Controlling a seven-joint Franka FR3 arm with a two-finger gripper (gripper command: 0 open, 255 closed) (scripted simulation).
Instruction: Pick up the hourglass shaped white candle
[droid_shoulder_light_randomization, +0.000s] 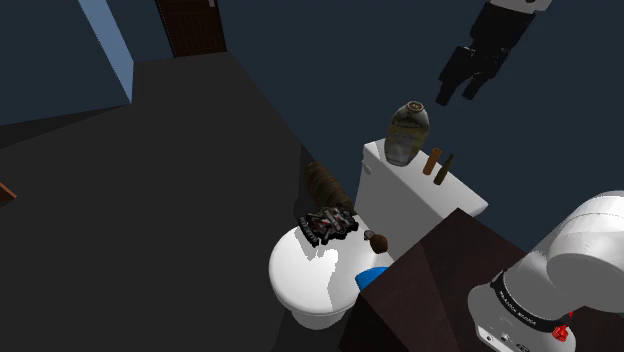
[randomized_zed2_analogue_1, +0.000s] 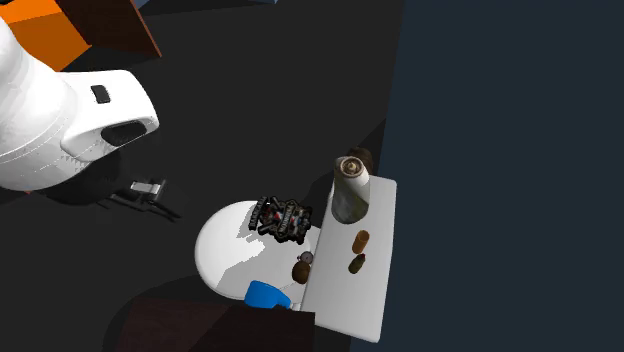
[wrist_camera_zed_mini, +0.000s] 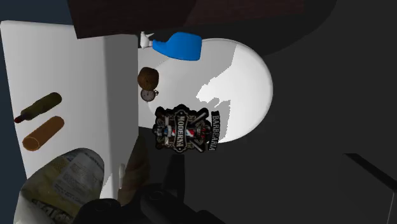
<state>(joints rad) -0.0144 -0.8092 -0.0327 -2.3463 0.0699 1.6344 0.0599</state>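
Note:
A small round brown object (wrist_camera_zed_mini: 147, 79) with a small pocket watch beside it lies on the white toilet lid (wrist_camera_zed_mini: 245, 95), close to the tank; I also see this object (droid_shoulder_light_randomization: 377, 240) in the shoulder view and this same object (randomized_zed2_analogue_1: 302, 268) in the second exterior view. My black gripper (droid_shoulder_light_randomization: 458, 96) hangs high above the tank's far end, well apart from it, fingers open and holding nothing. A black badge-shaped item (wrist_camera_zed_mini: 186, 129) lies on the lid just beside the brown object.
On the white tank top (droid_shoulder_light_randomization: 420, 195) stand a mottled jar (droid_shoulder_light_randomization: 406, 131) and two small bottle-like pieces (droid_shoulder_light_randomization: 437, 164). A blue object (wrist_camera_zed_mini: 180, 46) sits at the lid's edge by a dark brown cabinet (droid_shoulder_light_randomization: 440, 290). Dark floor surrounds the toilet.

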